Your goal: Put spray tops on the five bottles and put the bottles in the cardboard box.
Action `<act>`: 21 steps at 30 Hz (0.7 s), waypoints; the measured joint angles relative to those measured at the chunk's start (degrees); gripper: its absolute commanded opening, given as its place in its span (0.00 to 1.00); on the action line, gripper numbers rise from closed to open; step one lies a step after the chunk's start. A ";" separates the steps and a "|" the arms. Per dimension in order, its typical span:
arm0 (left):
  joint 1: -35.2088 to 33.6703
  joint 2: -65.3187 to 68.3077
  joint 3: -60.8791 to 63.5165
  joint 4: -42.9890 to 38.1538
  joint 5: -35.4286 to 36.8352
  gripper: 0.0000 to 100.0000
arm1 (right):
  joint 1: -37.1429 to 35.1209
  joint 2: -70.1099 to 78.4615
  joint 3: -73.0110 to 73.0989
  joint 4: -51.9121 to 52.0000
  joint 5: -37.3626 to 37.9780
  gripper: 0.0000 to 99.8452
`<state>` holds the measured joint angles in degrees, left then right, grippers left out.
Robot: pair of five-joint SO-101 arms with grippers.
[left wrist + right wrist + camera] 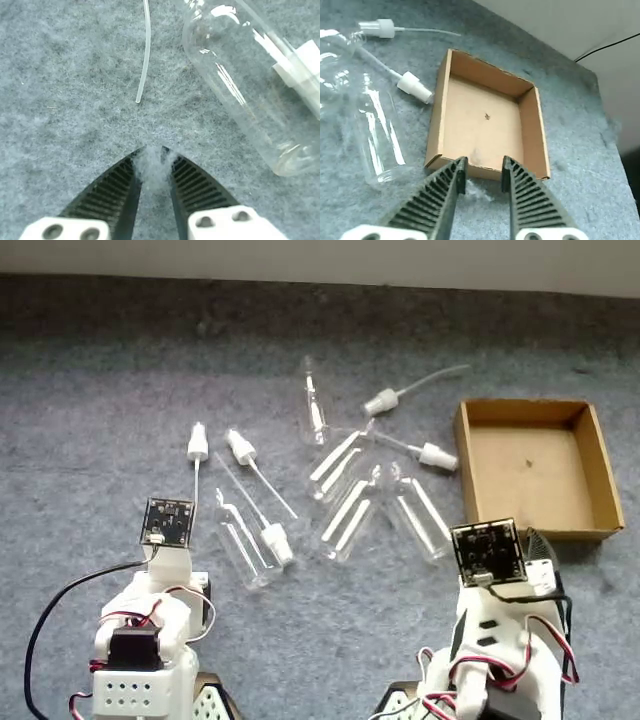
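The cardboard box [530,465] sits near the right edge of the table [100,390], just beyond the right gripper [483,167], whose jaws are spread and hold nothing. The bottles [350,515] lie on their sides, uncapped, around the table's middle, with the spray tops [197,445] loose among them. The left gripper [151,152] is low toward the front edge, its jaws a narrow gap apart. It is near one bottle [240,85], and a spray top [300,62] seems to lean against that one, though this is hard to tell.

No legible text anywhere
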<state>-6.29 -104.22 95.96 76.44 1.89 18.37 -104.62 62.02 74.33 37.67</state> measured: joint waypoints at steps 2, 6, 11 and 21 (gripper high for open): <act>0.00 0.00 0.00 0.00 0.00 0.01 | 1.76 3.16 -2.29 0.00 0.26 0.11; 0.00 0.00 0.00 0.00 0.00 0.01 | 3.87 15.21 -7.38 0.00 0.26 0.11; 0.00 0.00 0.00 0.00 0.00 0.01 | 2.46 33.76 -12.48 0.00 -3.69 0.11; 0.00 0.00 0.00 0.00 0.00 0.01 | -16.88 59.78 -29.63 14.07 -10.20 0.11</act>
<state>-6.29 -104.22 95.96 76.44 1.89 1.49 -44.84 32.40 88.40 27.47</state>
